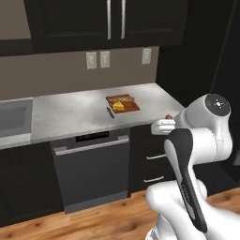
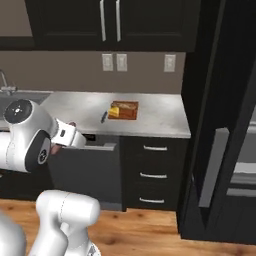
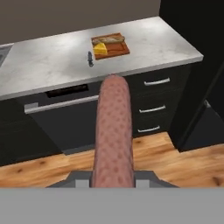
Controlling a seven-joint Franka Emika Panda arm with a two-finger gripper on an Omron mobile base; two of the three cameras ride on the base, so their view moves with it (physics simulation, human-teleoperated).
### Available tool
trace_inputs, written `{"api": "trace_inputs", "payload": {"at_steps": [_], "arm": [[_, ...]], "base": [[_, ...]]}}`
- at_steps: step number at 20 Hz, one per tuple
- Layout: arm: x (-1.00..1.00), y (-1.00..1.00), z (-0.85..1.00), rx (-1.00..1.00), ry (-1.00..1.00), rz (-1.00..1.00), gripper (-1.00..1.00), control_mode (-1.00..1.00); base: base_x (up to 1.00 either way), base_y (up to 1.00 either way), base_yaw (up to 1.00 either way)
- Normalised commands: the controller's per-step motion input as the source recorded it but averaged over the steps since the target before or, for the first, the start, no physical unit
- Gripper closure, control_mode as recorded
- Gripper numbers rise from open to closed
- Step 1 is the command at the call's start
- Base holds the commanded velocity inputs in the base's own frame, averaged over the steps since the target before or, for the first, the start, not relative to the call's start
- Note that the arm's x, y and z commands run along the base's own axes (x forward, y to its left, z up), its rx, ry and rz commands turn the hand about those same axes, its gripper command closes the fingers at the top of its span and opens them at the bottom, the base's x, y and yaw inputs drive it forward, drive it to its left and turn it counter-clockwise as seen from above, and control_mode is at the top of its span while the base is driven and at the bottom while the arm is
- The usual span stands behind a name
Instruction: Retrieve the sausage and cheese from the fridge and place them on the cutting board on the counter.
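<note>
- The pincer [image 3: 113, 183] is clamped on the sausage [image 3: 114, 131], which in the hand view sticks straight out along the pincer as a long reddish-brown stick with a dotted skin.
- In the left base view a little reddish end of it peeks out just past the white hand, near the right end of the desk [image 1: 70, 112], out in front of the desk edge and over the dark drawers.
- The cutting board [image 1: 129, 105] lies flat on the desk toward its right side, well apart from the pincer.
- The cheese [image 1: 118, 106] sits on the left part of the board, a small yellow wedge.
- A tan loaf-like piece [image 3: 112, 39] lies along the far edge of the board, right beside the cheese.
- A dark knife [image 1: 110, 112] lies on the desk just left of the board, off the wood.
- The fridge [image 2: 220, 120] stands at the right end of the desk, and in the right base view its black door with a long grey handle hangs open, with pale shelves visible behind it.
- A dishwasher front [image 1: 91, 171] sits under the desk, left of the drawers with silver handles.
</note>
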Motion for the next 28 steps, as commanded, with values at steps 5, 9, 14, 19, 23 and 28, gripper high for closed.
{"api": "trace_inputs", "payload": {"at_steps": [5,9,14,19,23,28], "arm": [[0.0,0.0,0.0,0.0,0.0,0.0,1.0,1.0],[0.0,0.0,0.0,0.0,0.0,0.0,1.0,1.0],[0.0,0.0,0.0,0.0,0.0,0.0,1.0,1.0],[0.0,0.0,0.0,0.0,0.0,0.0,1.0,1.0],[0.0,0.0,0.0,0.0,0.0,0.0,1.0,1.0],[0.0,0.0,0.0,0.0,0.0,0.0,1.0,1.0]], "base": [[0.51,0.73,-0.04],[0.79,0.47,0.0],[0.83,0.06,-0.01],[0.72,0.0,-0.14],[0.63,0.01,-0.06],[0.33,0.0,0.0]]}}
